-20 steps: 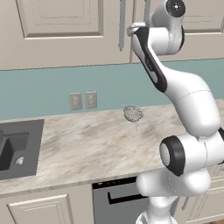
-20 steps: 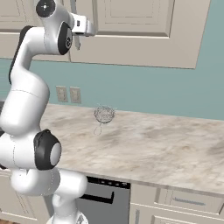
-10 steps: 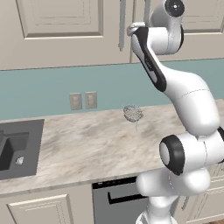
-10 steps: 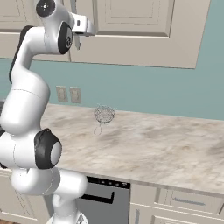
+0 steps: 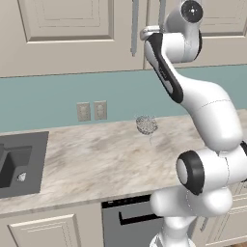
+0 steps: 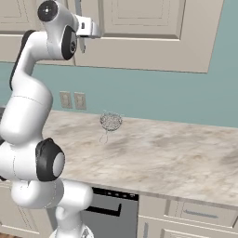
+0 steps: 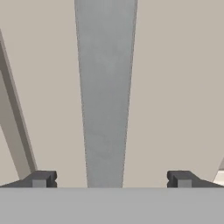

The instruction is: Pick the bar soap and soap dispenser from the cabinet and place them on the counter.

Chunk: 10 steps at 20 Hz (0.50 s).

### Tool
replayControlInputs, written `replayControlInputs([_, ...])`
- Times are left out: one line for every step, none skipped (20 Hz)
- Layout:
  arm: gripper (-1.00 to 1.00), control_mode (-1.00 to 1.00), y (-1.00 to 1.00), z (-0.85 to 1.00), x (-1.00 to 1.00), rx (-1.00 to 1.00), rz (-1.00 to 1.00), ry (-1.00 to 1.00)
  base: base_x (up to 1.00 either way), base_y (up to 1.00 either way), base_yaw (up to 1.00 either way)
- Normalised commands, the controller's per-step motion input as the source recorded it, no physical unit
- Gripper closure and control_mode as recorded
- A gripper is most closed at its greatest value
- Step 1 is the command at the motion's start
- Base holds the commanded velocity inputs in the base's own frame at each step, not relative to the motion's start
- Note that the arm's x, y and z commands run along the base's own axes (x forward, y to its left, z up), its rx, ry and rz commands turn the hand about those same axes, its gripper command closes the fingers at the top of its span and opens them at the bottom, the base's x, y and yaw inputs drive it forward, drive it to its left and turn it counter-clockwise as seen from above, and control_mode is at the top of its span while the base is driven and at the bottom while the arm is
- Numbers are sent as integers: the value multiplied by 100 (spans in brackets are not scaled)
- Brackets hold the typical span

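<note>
The cabinet (image 5: 67,34) (image 6: 139,23) hangs above the counter (image 5: 96,159) (image 6: 162,153) with its panelled doors shut. My gripper (image 7: 111,179) is raised up to the doors (image 5: 144,34) (image 6: 98,31). It is open, and a vertical grey bar handle (image 7: 105,87) runs between its two fingertips, close in front of the door. Nothing is held. The bar soap and the soap dispenser are hidden behind the shut doors.
A wire-mesh ball (image 5: 146,125) (image 6: 111,122) stands on the counter near the back wall. A dark sink (image 5: 19,159) is set into the counter's left end. Two wall outlets (image 5: 91,111) sit on the teal backsplash. A dishwasher front (image 5: 130,222) lies below the counter.
</note>
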Motion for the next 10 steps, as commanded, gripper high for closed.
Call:
replayControlInputs([-100, -100, 0, -13, 23, 0, -1, -10, 0, 0, 0])
replayControlInputs([-100, -100, 0, -14, 22, 0, 0, -10, 0, 0, 0])
replayControlInputs([-100, -100, 0, -16, 23, 0, 0, -10, 0, 0, 0])
replayControlInputs([-100, -100, 0, -16, 22, 0, 0, -9, 0, 0, 0])
replayControlInputs([-100, -100, 0, -17, 21, 0, 0, -8, 0, 0, 0])
replayControlInputs([-100, -100, 1, -16, 19, 0, 0, -8, 0, 0, 0])
replayControlInputs([-100, -100, 6, -12, 14, 0, 0, -6, 0, 0, 0])
replayControlInputs([-100, -100, 1, -9, 17, 0, 0, -4, 0, 0, 0])
replayControlInputs([-100, -100, 0, -7, 18, 0, 0, -4, 0, 0, 0])
replayControlInputs([-100, -100, 0, -6, 18, 0, 0, -3, 0, 0, 0])
